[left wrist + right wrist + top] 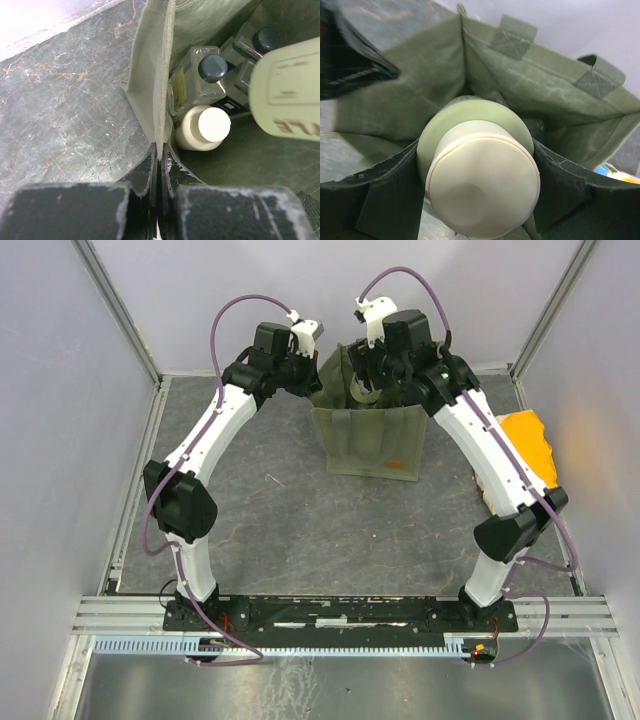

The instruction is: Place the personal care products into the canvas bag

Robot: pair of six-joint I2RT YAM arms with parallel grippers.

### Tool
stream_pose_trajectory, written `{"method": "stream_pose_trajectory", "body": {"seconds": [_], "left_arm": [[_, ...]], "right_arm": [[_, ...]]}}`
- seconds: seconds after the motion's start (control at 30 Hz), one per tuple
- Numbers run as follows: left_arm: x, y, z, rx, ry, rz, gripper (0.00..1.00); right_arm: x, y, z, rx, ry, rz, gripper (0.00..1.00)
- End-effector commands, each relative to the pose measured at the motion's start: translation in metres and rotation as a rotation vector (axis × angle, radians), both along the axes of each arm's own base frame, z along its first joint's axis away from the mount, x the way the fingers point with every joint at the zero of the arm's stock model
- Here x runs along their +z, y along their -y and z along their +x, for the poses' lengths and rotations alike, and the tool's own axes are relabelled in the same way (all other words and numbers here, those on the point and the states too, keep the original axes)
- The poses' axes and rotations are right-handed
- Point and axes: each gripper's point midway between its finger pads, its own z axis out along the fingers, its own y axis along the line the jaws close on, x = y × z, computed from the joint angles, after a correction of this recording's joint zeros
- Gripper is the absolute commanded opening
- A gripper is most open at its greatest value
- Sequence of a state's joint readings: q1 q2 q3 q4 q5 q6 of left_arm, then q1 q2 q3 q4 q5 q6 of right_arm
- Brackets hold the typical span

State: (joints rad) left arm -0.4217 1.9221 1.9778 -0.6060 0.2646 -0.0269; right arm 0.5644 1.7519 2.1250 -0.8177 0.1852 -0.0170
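Observation:
The olive-green canvas bag (375,445) stands upright at the back of the table. My left gripper (160,155) is shut on the bag's left rim (161,75), holding the mouth open. Inside the bag stand a cream bottle (205,127) with a pale cap and two clear square bottles (202,75) (255,42) with dark caps. My right gripper (477,155) is shut on the olive-green bottle (480,165), pale cap toward the camera. That gripper hangs over the bag's opening (530,95). The same bottle (287,95) shows in the left wrist view, just above the bottles inside.
An orange and cream soft packet (525,445) lies at the right edge of the table, beside my right arm. White walls and a metal frame close in the grey marbled table (280,510).

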Motion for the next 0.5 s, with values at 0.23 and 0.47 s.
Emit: {"method": "stream_pose_trajectory", "body": {"seconds": [0.23,0.47], "left_arm": [[0.071,-0.016,0.0,-0.002,0.172,-0.013,0.03],[0.078,-0.016,0.0,-0.003,0.185,-0.018,0.03]], "right_arm": [[-0.008,0.047,-0.031,-0.091,-0.101,-0.162,0.0],[-0.062,0.059,-0.046,-0.084,-0.272,-0.285,0.0]]}}
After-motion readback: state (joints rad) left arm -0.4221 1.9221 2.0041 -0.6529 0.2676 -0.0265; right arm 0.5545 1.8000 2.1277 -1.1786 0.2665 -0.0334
